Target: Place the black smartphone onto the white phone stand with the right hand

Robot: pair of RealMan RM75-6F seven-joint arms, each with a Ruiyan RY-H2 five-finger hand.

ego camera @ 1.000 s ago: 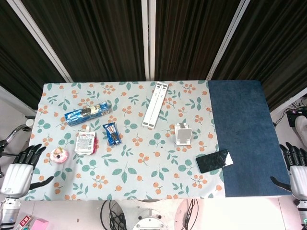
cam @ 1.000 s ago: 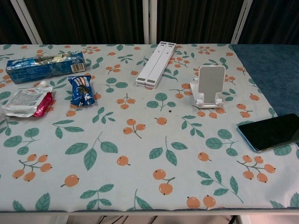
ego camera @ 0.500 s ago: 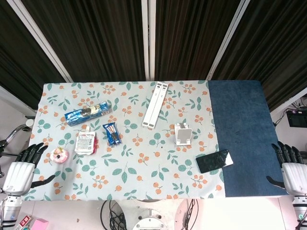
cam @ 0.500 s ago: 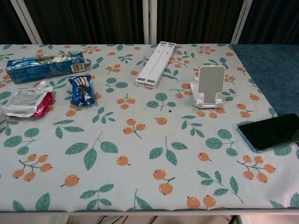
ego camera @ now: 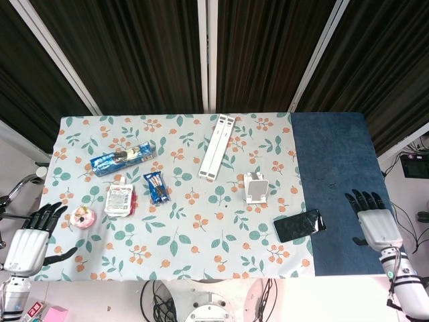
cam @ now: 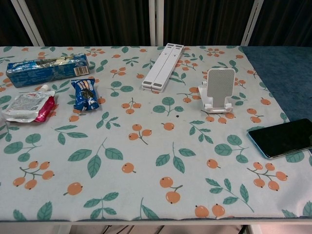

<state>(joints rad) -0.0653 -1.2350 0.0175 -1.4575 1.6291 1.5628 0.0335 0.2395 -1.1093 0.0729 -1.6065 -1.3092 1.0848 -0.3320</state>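
The surface (ego camera: pixel 201 258) wore a floral cloth, with a dark blue mat (ego camera: pixel 338 174) along its right side. The black smartphone (ego camera: pixel 299 225) lay flat at the seam of cloth and mat, just in front of the white phone stand (ego camera: pixel 256 187), which stood upright and apart from it. A long white bar (ego camera: pixel 218 146) lay further back. On the left lay a blue box (ego camera: pixel 123 158), a small blue packet (ego camera: pixel 155 187), a white pouch (ego camera: pixel 120 200) and a small pink round thing (ego camera: pixel 82 217). The right hand (ego camera: pixel 372 221) hovered over the mat's near right edge, fingers spread, holding nothing. The left hand (ego camera: pixel 30 240) hung off the left edge, fingers apart.
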